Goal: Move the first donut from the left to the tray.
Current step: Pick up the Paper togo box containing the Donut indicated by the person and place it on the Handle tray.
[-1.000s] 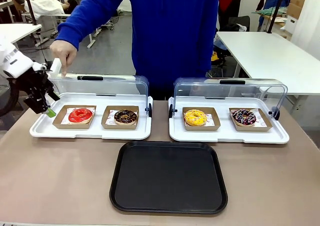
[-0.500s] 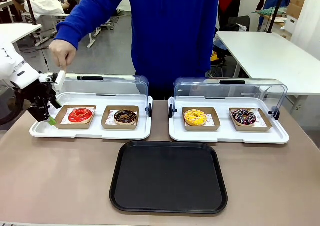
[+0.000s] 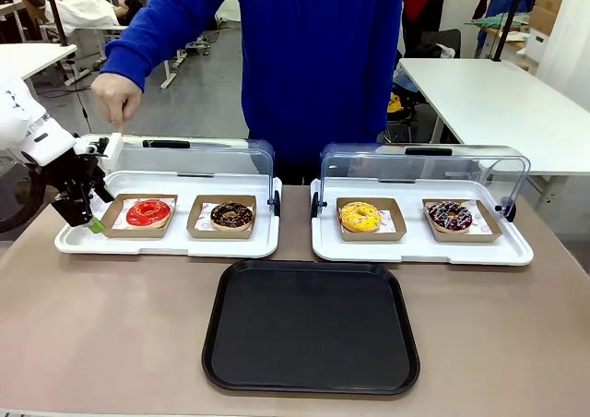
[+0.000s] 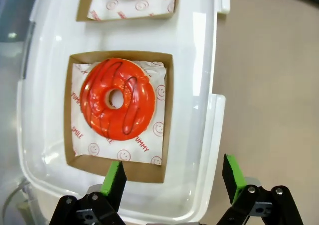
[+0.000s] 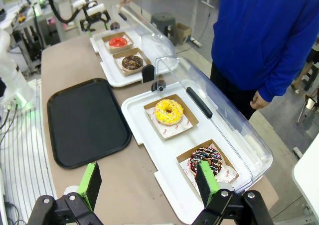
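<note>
Left gripper [image 3: 91, 216] sits at 9 o'clock of the red donut [image 3: 149, 212], low at the end of the left white display tray [image 3: 166, 247]. Its fingers are spread wide with nothing between them. In the left wrist view one green pad [image 4: 114, 177] is at the edge of the small cardboard tray [image 4: 167, 110] and the other is out past the white rim, over bare table. Can't tell if either pad touches.

The red donut is in that cardboard tray on printed paper, at the 9 o'clock slot of the white tray. The chocolate donut [image 3: 230, 216] is just beside it at 3 o'clock in its own cardboard tray.

The clear lid [image 3: 198, 159] is raised at 12 o'clock behind both donuts. The person's hand [image 3: 116, 99] has fingers down at the lid's 9 o'clock corner, close above the gripper.

The second white tray [image 3: 419, 251] is at 3 o'clock with its lid up, holding a yellow donut [image 3: 359, 217] and a sprinkled dark donut [image 3: 450, 216].

The black tray [image 3: 312, 329] lies flat at 6 o'clock of the gap between the two white trays, near their front rims but apart, with open table on both sides.

Right gripper [image 5: 149, 182] is high over the 3 o'clock end of the table, fingers apart, holding nothing
</note>
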